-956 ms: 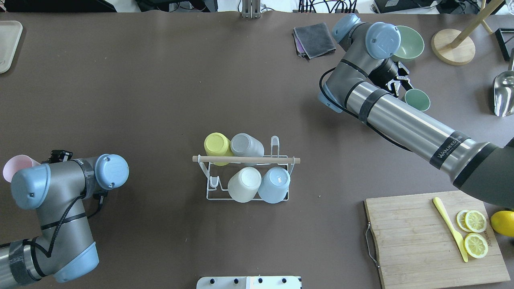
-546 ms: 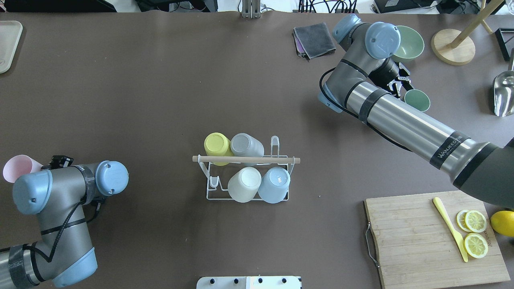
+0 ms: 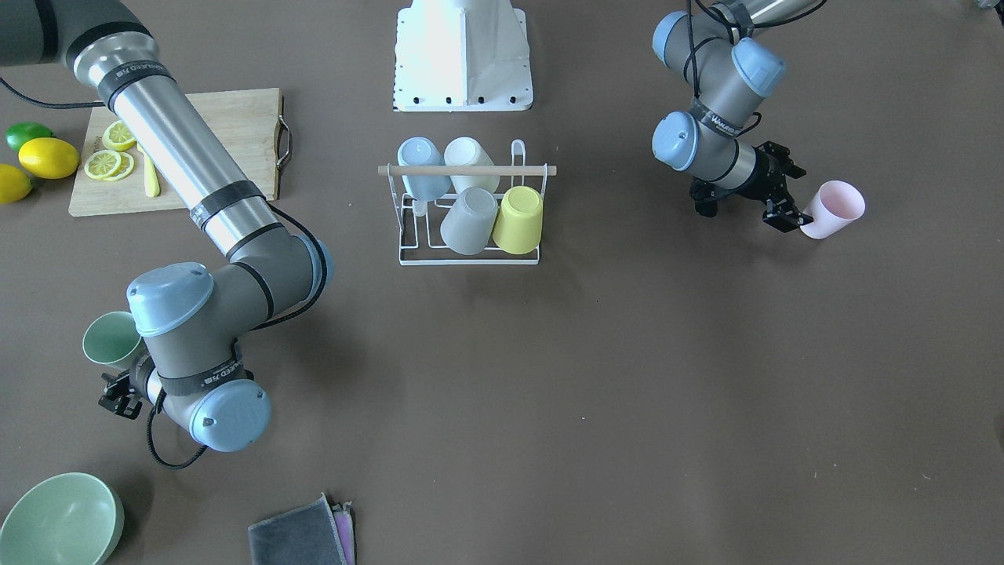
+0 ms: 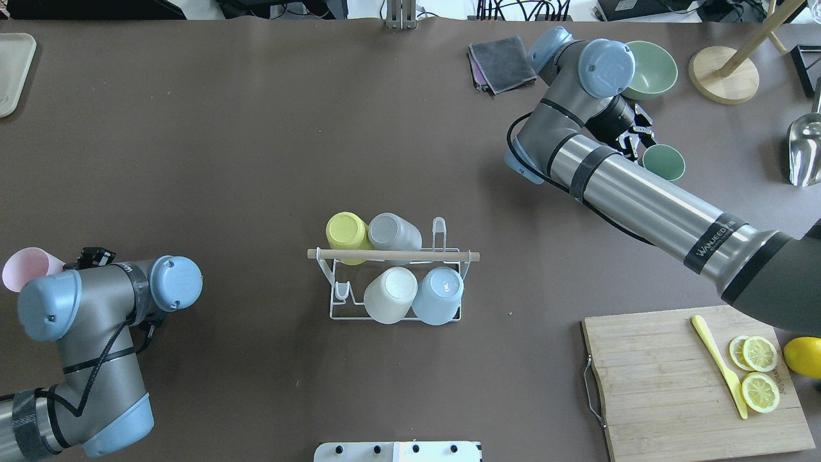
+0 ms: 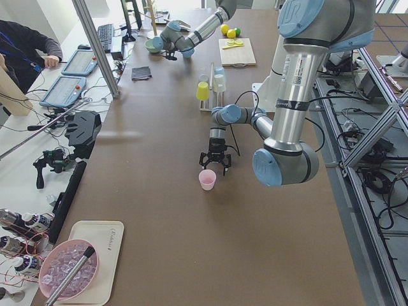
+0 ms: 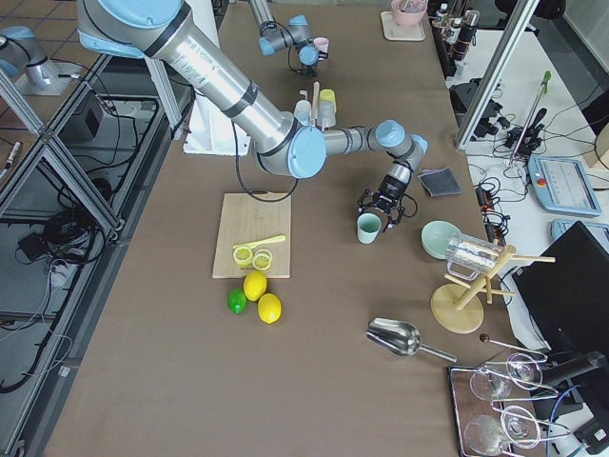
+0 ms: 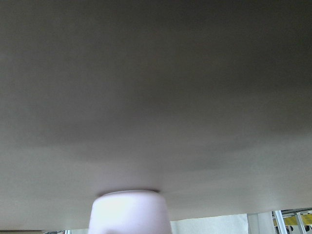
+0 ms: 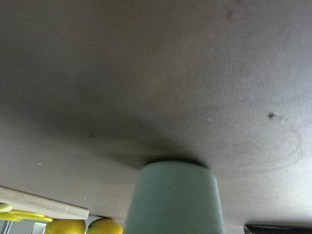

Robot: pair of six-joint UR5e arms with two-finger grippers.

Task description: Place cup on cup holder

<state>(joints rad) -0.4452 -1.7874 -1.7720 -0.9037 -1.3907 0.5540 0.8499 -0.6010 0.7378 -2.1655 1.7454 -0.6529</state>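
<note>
The white wire cup holder point(image 4: 337, 301) with a wooden rod handle stands mid-table, also in the front view point(image 3: 408, 235). It holds yellow, grey, white and blue cups. A pink cup point(image 3: 835, 208) stands upright on the table, also in the left wrist view point(image 7: 129, 212). My left gripper point(image 3: 787, 218) is open right beside it, not holding it. A green cup point(image 4: 665, 162) stands upright at the far right, also in the right wrist view point(image 8: 175, 197). My right gripper point(image 4: 636, 138) is open next to it, not holding it.
A wooden cutting board point(image 4: 667, 391) with lemon slices and a yellow knife lies at the front right. A green bowl point(image 4: 655, 67), a grey cloth point(image 4: 503, 63), a wooden stand point(image 4: 723, 76) and a metal scoop point(image 4: 805, 147) sit at the back right. A tray point(image 4: 13, 70) lies at the back left.
The left arm has shifted slightly toward the robot's side. The right arm's wrist has barely moved in the overhead view. Both cups stay in place.
</note>
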